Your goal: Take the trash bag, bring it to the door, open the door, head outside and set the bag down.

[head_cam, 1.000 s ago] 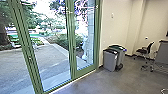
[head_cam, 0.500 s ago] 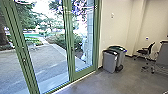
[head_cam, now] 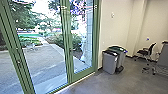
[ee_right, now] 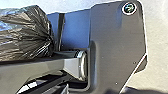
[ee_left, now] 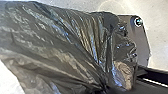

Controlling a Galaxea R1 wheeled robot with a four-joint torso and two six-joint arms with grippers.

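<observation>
1. While its pleats bunch together, the shiny black plastic trash bag (ee_left: pixel 62 45) overlaps the robot's dark plate (ee_left: pixel 142 42), left wrist view.
2. Either gripper's opening, hold: can't tell.
3. Tall green-framed glass door (head_cam: pixel 70 62) closed; paved yard (head_cam: pixel 45 60) beyond.
4. Gray black-topped bin (head_cam: pixel 109 62) near door.

The robot's head looks out to 12 o'clock and down. Its big dark plate (ee_right: pixel 115 37) is beside its grey bar (ee_right: pixel 47 67), which has a shiny ring (ee_right: pixel 81 65).

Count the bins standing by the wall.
2: a grey, black-topped bin nearer the glass door, and a green-topped bin close behind it, partly covered by the first. Another could be hidden behind them.
</observation>
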